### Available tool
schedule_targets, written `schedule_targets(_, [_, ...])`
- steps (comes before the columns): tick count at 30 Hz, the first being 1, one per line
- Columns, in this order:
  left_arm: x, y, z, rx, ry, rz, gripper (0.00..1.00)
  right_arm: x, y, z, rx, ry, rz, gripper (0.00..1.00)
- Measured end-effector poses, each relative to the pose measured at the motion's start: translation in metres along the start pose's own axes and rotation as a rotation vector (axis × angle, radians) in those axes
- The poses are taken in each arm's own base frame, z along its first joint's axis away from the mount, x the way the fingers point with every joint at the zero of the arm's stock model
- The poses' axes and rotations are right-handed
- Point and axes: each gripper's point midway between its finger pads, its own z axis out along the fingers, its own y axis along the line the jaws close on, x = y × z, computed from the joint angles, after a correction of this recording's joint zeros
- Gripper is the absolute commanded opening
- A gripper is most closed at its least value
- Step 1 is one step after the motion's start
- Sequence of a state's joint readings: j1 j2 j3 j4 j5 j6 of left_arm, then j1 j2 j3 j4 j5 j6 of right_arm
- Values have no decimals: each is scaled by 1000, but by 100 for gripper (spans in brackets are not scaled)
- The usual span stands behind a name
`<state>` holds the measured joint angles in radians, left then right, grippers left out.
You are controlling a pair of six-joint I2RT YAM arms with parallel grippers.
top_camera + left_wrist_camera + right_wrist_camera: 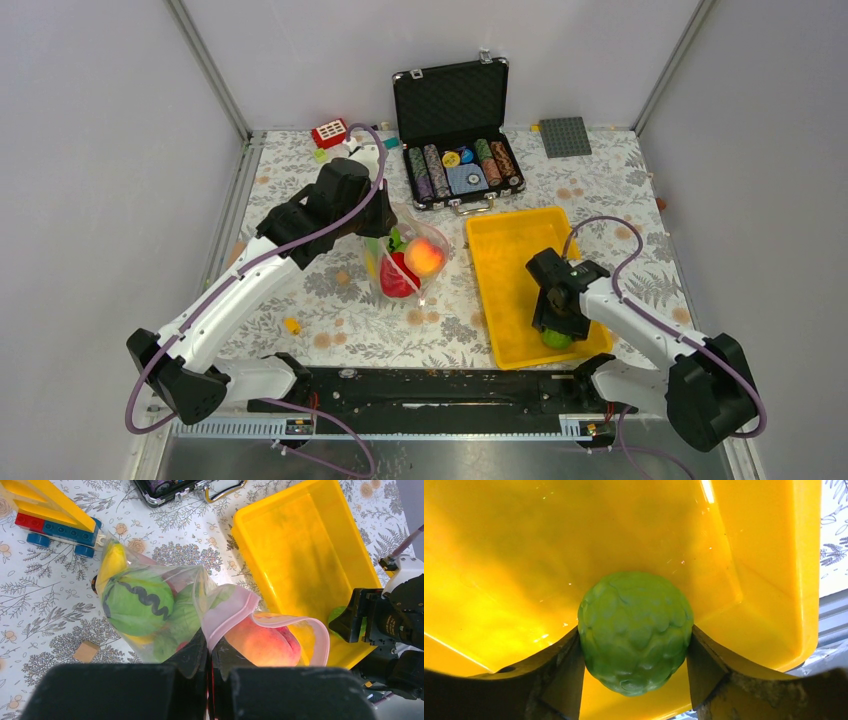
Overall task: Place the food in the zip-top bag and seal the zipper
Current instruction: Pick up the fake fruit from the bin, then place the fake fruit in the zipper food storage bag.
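Left hand [210,652] pinches the bag [150,605] rim by the zipper [235,607], bag just left of the tray [300,545], peach [260,642] at its mouth. Right hand [556,320] clamps the green fruit [635,630] in the tray corner; lift clear of the wall, drop it past the peach.

- A robotics lab test cell: plain grey wall panels [100,150] and aluminium posts [208,65] box in one table.
- A left arm [225,305] and a right arm [640,322] stand bolted beside a black mounting rail [440,385].
- Staged props lie on a floral tablecloth [340,330]: toy food [425,257] in a zip-top bag [440,235], a poker-chip case [452,100], toy bricks [329,133] and a yellow tray [505,250].
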<state>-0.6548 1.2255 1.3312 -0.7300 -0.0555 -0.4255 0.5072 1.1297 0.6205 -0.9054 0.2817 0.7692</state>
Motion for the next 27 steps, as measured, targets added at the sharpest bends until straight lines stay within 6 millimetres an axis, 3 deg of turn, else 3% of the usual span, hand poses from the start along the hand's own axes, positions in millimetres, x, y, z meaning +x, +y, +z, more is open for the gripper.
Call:
schedule_targets(6, [0, 0, 0, -2, 0, 0, 3, -7, 8, -6, -68, -39, -17, 40])
schedule_targets(11, [0, 0, 0, -2, -1, 0, 3, -31, 25, -34, -225, -175, -20, 35])
schedule_targets(15, [0, 1, 0, -5, -2, 0, 2, -57, 49, -74, -444, -339, -11, 31])
schedule_targets(18, [0, 1, 0, -5, -2, 0, 2, -65, 74, -112, -674, -424, -18, 30])
schedule_targets(22, [0, 1, 0, -5, -2, 0, 2, -74, 107, -173, -986, -535, -60, 29])
schedule_targets(27, [0, 1, 0, -6, -1, -1, 2, -71, 142, -222, -1169, -573, -198, 29])
